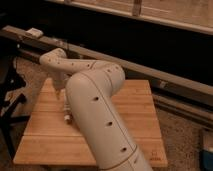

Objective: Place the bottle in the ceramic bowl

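End effector hangs low over left part of tabletop, pointing down. Can't tell if it's gripping or loose. Bottle is right at its tip, lying on its side, pale, on the wood. Ceramic bowl is hidden behind the big white arm crossing mid-view.

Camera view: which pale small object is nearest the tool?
The slim whitish bottle, just below the tool over the wooden table; the white block lies back on the dark rail.
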Controlling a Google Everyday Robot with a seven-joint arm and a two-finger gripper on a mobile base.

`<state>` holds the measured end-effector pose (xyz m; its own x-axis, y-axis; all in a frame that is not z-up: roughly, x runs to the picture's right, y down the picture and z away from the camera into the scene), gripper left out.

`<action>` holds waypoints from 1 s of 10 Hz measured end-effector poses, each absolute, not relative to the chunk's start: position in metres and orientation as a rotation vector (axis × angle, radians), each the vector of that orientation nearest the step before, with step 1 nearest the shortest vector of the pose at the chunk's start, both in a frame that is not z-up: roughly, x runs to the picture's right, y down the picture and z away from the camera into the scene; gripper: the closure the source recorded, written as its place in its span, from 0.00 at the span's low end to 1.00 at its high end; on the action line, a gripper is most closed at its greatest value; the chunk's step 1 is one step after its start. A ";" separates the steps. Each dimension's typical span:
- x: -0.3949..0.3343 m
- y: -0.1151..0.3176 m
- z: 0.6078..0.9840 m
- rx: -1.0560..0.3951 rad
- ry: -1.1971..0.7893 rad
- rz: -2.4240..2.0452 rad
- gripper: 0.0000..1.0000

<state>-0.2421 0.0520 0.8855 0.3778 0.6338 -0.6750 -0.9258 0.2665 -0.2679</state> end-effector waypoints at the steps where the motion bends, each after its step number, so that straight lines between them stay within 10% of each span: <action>1: -0.242 0.057 0.891 -0.710 0.497 1.107 0.35; 10: -0.236 0.089 0.918 -0.712 0.548 1.123 0.37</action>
<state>-0.2359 0.0890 0.9181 0.3451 0.6104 -0.7130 -0.9376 0.2587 -0.2323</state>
